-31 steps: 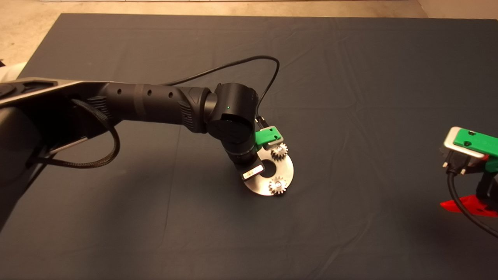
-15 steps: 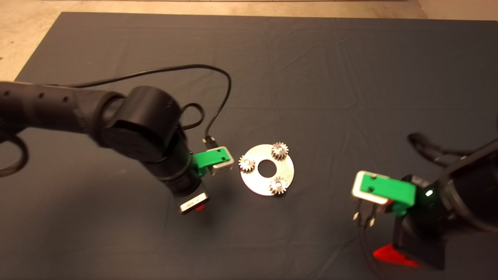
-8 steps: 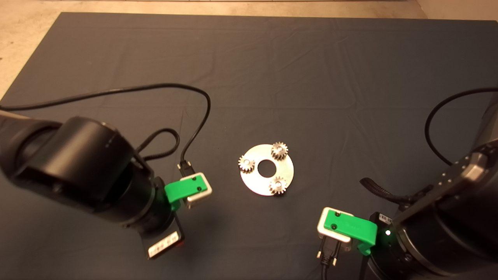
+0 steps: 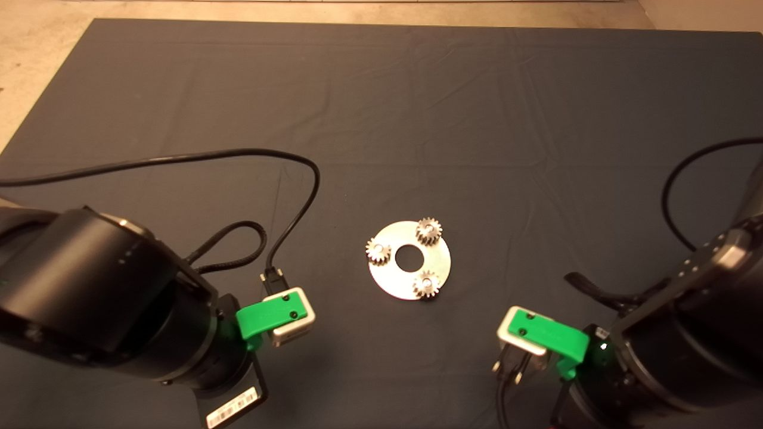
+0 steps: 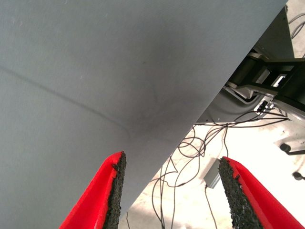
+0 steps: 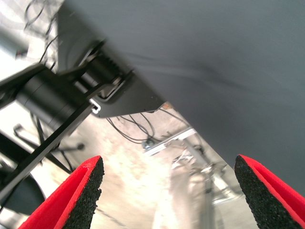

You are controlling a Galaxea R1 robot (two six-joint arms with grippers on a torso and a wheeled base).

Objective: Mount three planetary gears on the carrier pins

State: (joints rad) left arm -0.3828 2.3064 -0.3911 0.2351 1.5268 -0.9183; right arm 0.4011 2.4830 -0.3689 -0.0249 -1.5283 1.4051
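Three small toothed metal gears sit on the pins of a flat, shiny round disc with a hole in its centre, lying mid-mat on the creased dark cloth mat. The left gripper hangs at the mat's near left edge, well apart from the disc, its red fingers with rough black pads partly open and empty. The right gripper does likewise at the near right.

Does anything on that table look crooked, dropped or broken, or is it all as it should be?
Nothing stands out. The three planetary gears each sit flat on a pin of the round silver disc. The left gripper and right gripper are open and empty, clear of the disc.
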